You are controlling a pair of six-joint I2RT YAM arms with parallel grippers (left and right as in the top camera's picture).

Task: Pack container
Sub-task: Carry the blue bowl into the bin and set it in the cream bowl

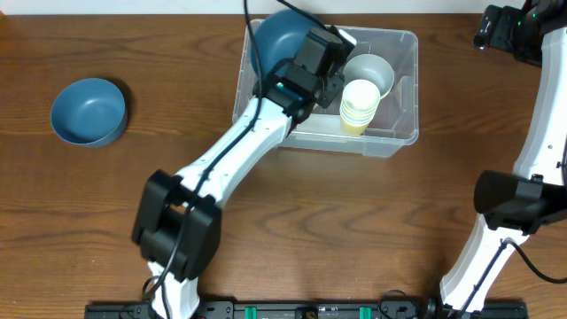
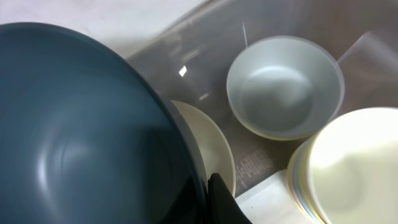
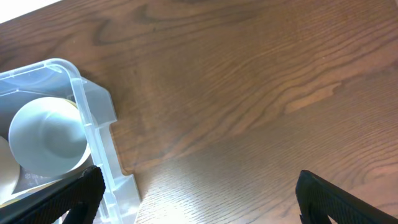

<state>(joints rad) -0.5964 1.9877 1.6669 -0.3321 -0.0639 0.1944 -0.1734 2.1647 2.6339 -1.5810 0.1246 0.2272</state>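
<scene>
The clear plastic container (image 1: 403, 133) stands at the back middle of the table. My left gripper (image 1: 321, 55) reaches over it and is shut on the rim of a dark blue bowl (image 1: 279, 40), held tilted over the container's left end. In the left wrist view the blue bowl (image 2: 74, 124) fills the left side, pinched by my gripper (image 2: 208, 194). A cream bowl (image 2: 217, 152) lies under it. A pale grey bowl (image 2: 283, 87) and a stack of pale yellow cups (image 2: 354, 168) sit inside. My right gripper (image 3: 199, 199) is open and empty over bare table right of the container (image 3: 93, 118).
A second blue bowl (image 1: 89, 111) sits on the wooden table at the far left. The pale grey bowl (image 1: 370, 71) and cup stack (image 1: 359, 105) fill the container's right half. The right arm (image 1: 540, 124) stands along the right edge.
</scene>
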